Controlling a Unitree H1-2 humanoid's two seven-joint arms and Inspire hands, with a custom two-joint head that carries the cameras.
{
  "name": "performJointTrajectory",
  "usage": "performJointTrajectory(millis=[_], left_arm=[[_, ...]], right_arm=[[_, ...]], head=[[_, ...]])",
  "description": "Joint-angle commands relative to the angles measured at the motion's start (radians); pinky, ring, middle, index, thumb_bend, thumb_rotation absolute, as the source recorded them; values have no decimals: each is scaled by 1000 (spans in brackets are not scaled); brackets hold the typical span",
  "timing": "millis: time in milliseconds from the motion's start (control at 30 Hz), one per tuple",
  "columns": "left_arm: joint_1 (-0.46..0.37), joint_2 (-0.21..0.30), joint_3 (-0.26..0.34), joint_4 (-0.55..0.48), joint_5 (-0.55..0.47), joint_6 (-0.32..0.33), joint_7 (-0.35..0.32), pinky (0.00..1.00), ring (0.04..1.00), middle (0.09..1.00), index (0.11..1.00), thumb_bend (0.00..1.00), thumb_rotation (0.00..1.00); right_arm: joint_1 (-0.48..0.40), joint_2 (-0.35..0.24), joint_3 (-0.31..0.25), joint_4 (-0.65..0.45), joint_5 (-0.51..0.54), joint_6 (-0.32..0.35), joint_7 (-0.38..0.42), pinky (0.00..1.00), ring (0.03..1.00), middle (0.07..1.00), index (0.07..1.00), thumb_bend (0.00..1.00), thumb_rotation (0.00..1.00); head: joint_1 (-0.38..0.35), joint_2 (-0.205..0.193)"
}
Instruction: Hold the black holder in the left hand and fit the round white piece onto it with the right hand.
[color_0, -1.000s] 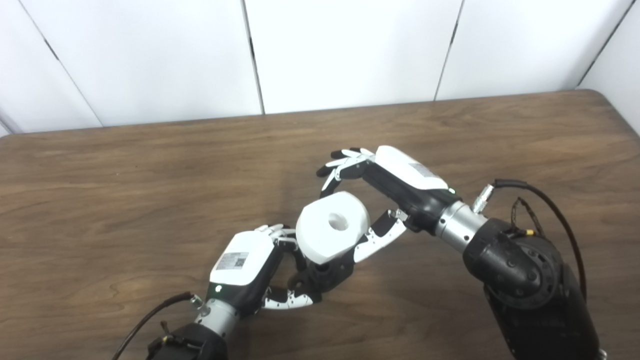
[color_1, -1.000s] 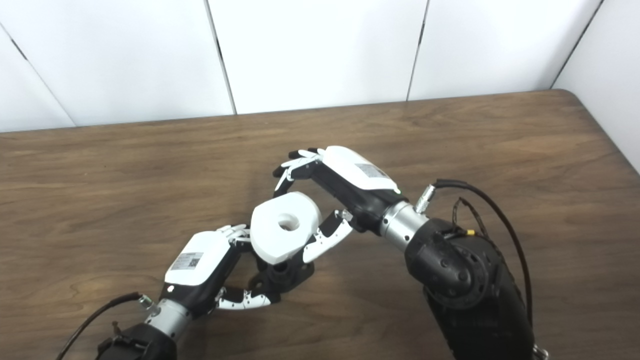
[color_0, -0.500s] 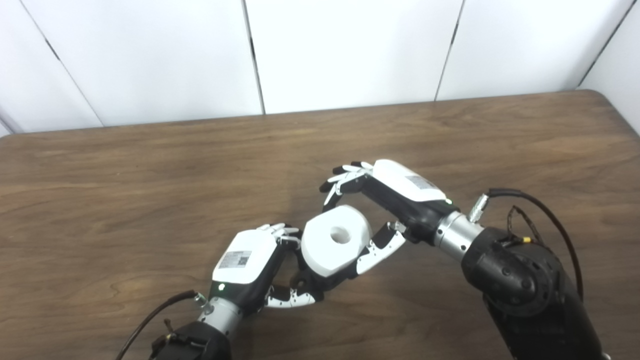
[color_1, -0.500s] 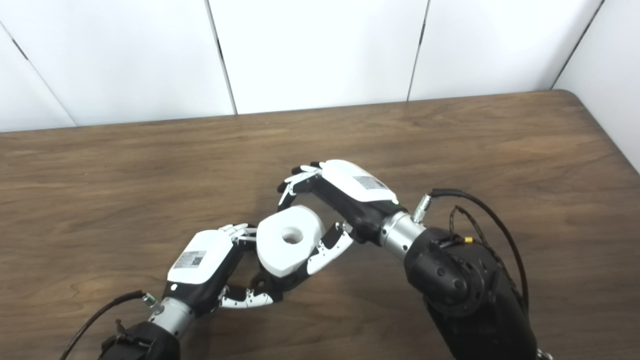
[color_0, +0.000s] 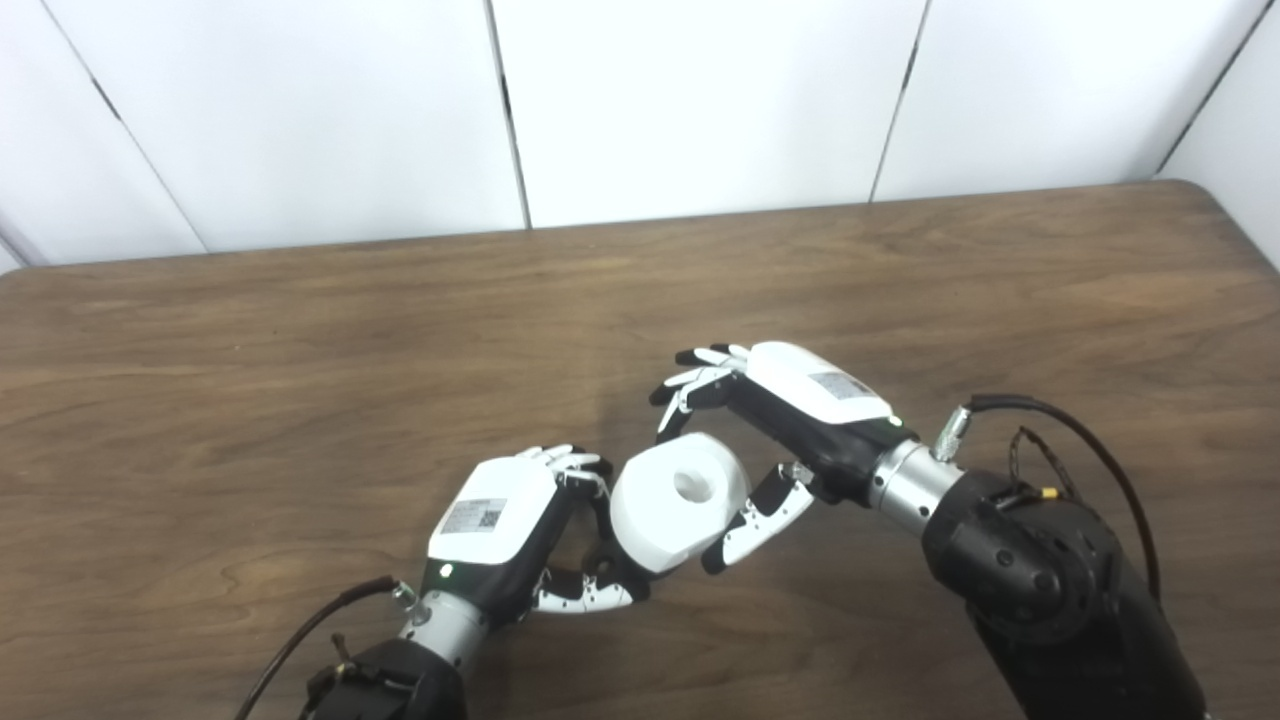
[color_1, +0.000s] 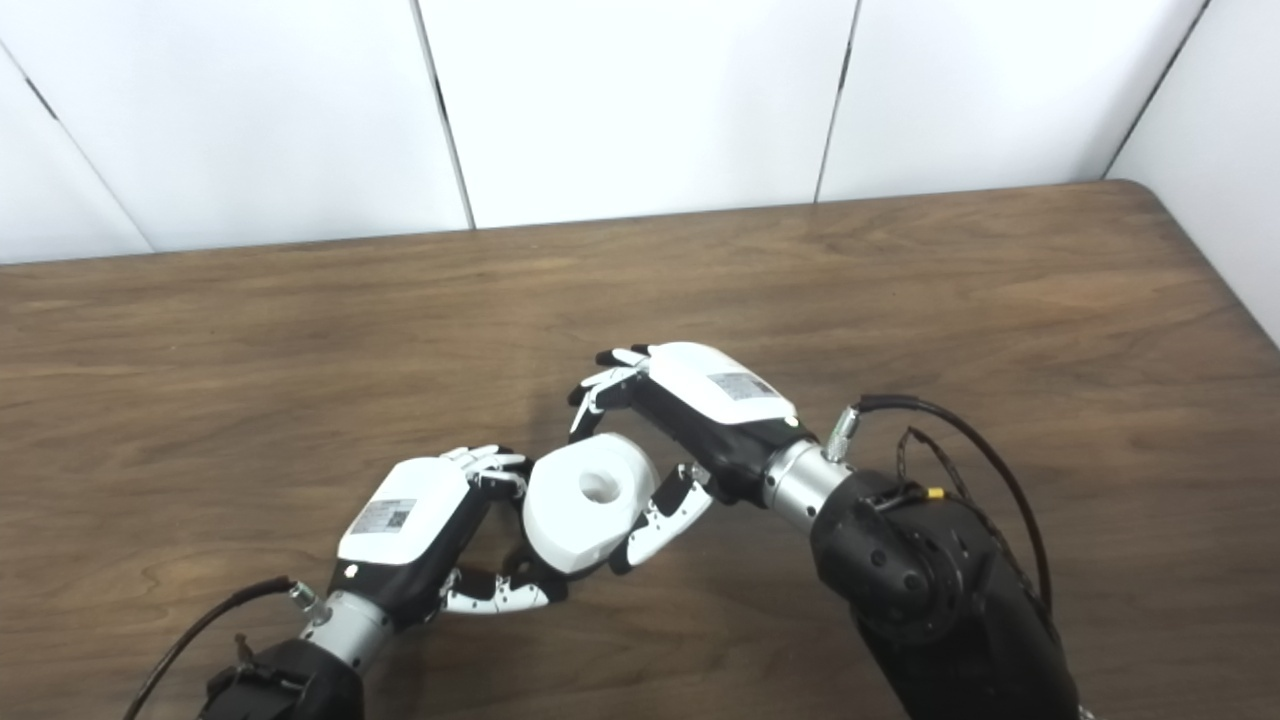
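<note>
We see the white roll (color_0: 678, 501) low over the table (color_0: 300, 380), its thumb and fingers (color_0: 690, 385) of our right hand (color_0: 790, 400) pinching it. Our left hand (color_0: 520, 530) beside it curls around a mostly hidden black holder (color_0: 608, 560).

**White piece sinks onto the holder**

The right robot hand (color_0: 770, 440) comes down toward 6 o'clock, carrying the round white piece (color_0: 678, 502) lower. The black holder (color_0: 606, 560), plain beneath the piece a second ago, is now almost covered by it. The left robot hand (color_0: 520, 535) edges slightly toward 12 o'clock, closer to the piece.
</note>
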Motion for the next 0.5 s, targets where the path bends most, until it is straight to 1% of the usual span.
performJointTrajectory(millis=[0,467], left_arm=[[22,3,-34,53,19,23,-83,896,878,822,492,509,66],[14,0,-42,55,24,34,-93,903,882,825,492,509,67]], right_arm=[[-10,2,-1,-2,-14,-30,-31,1000,950,820,480,526,138],[-1,27,27,19,-25,-45,-61,1000,948,820,480,527,142]], head=[[-1,1],[-1,3]])
